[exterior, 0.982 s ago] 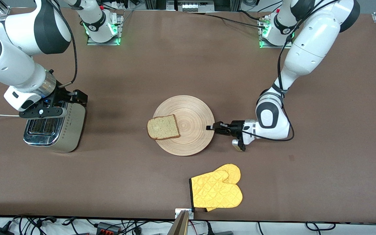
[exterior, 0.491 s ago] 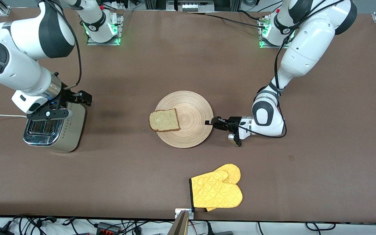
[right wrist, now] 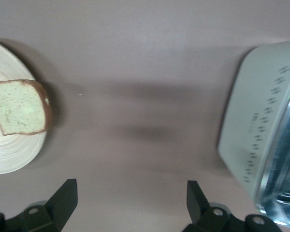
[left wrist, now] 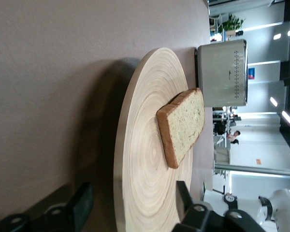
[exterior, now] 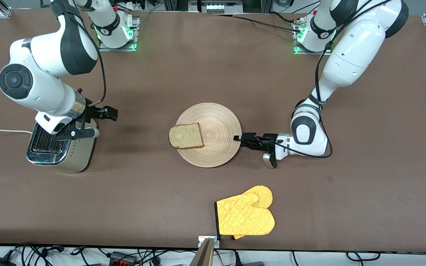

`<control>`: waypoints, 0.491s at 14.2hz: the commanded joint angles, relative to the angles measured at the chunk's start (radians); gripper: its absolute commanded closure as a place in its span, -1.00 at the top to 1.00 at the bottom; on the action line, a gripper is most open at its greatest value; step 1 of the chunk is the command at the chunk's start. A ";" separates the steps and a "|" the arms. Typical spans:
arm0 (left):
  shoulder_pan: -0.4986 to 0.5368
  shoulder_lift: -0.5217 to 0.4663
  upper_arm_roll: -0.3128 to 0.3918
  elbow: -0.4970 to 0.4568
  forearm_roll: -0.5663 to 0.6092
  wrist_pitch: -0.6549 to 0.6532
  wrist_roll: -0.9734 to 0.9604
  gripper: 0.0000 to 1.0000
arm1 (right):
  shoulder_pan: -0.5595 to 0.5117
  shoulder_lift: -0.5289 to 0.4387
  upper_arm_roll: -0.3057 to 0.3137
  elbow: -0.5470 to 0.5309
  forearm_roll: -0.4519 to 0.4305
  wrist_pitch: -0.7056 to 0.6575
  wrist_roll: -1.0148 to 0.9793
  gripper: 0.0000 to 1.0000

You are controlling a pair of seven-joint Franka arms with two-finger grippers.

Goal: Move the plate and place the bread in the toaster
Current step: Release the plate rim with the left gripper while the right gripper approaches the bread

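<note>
Left wrist view shows my left gripper (left wrist: 130, 205) with its fingers now spread, one to each side of the plate's (left wrist: 145, 159) rim and no longer pinching it. Half a second ago those fingers were clamped on that edge; now they stand apart from it, at table height just beside the plate on the side toward my left arm's end of the table. I read that as the release: the plate has been dragged farther from the front camera than it lay a second ago and has held its spot since, so the move-plate step looks finished.

The bread (exterior: 186, 136) lies flat on the plate, overhanging the rim on the side facing the toaster (exterior: 62, 149). The toaster stands well apart, toward my right arm's end of the table, both slots empty.

My right gripper (right wrist: 130, 203) hangs wide open and empty over the bare table beside the toaster, having drifted off the toaster's top toward the plate over the last second. To my mind the bread pick-up comes next, and the overhanging crust gives the fingers an edge to take.

A yellow oven mitt (exterior: 245, 216) lies nearer the front camera, untouched.
</note>
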 commanded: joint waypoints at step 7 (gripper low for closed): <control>0.214 -0.050 0.011 0.256 0.627 -0.455 -0.095 1.00 | 0.024 0.113 0.003 0.001 0.235 0.029 0.007 1.00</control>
